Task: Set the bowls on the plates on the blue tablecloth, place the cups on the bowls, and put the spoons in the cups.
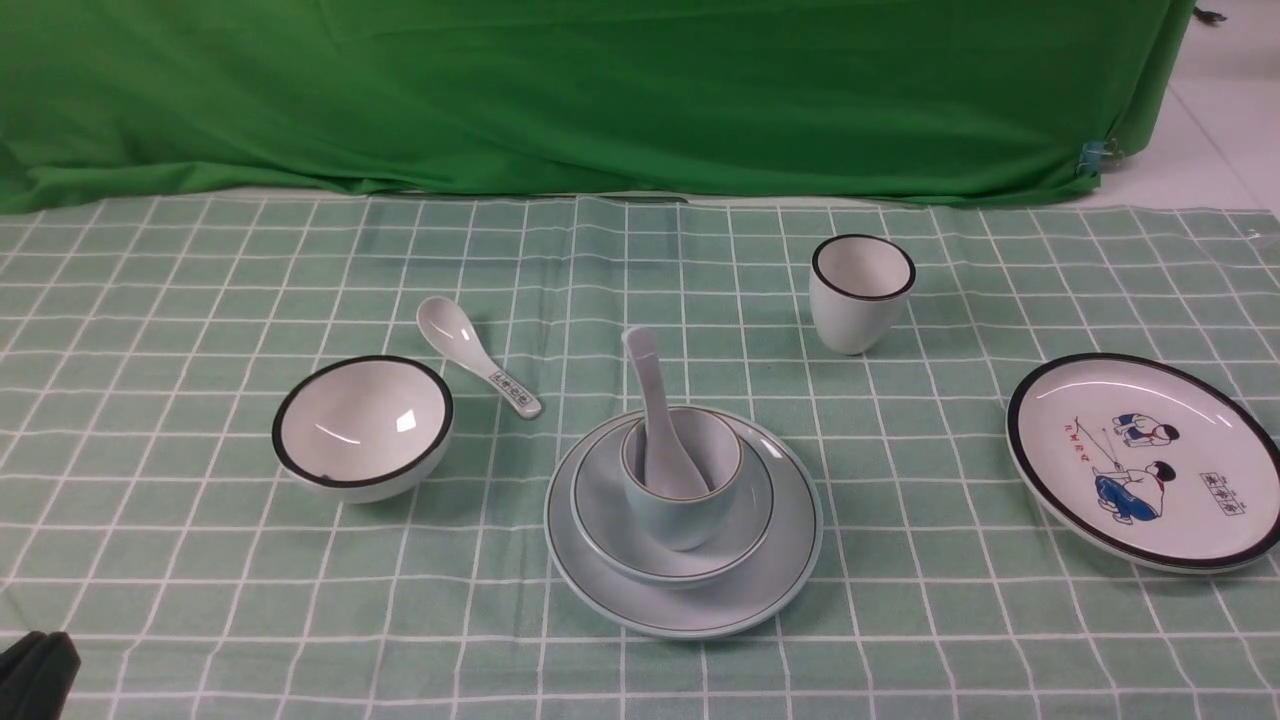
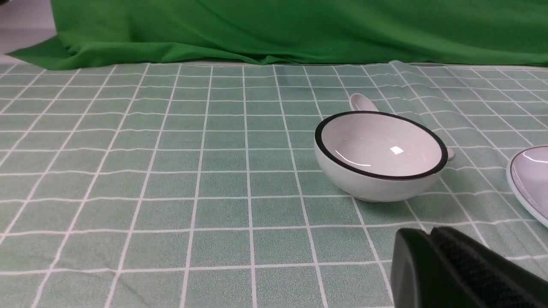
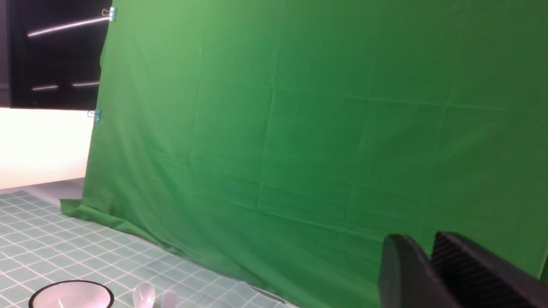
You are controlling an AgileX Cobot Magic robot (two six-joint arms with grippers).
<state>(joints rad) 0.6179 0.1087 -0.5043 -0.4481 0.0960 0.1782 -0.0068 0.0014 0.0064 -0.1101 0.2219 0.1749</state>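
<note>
**On the blue tablecloth: one set stacked, one set scattered**

In the front view, the blue tablecloth (image 1: pixel 150 560) carries a finished pale blue stack at centre: blue plate (image 1: pixel 770 575), blue bowl (image 1: pixel 600 510), blue cup (image 1: pixel 690 515) and blue spoon (image 1: pixel 655 410) standing in it. The white set lies apart: white bowl (image 1: pixel 362 425) to your left, white spoon (image 1: pixel 478 355) just beside it, white cup (image 1: pixel 861 292) farther back on the right, cartoon plate (image 1: pixel 1140 460) at the far right, close to the frame edge. To my eye, carrying the white bowl across to that plate means passing the tall blue spoon; a low path could clip it and topple the stack. There is open cloth behind the stack and in front of it.

In the left wrist view, the left end effector (image 2: pixel 432 256) sits low near the white bowl (image 2: pixel 379 156), its pads pressed together with nothing between them. The glossy rounded wall may slip under a rim pinch, and the white spoon (image 2: pixel 361 102) lies just behind.

In the right wrist view, the right end effector (image 3: pixel 428 256) is raised toward the green backdrop (image 3: pixel 299 128), its two pads nearly meeting and empty. The bench lies far below.
</note>
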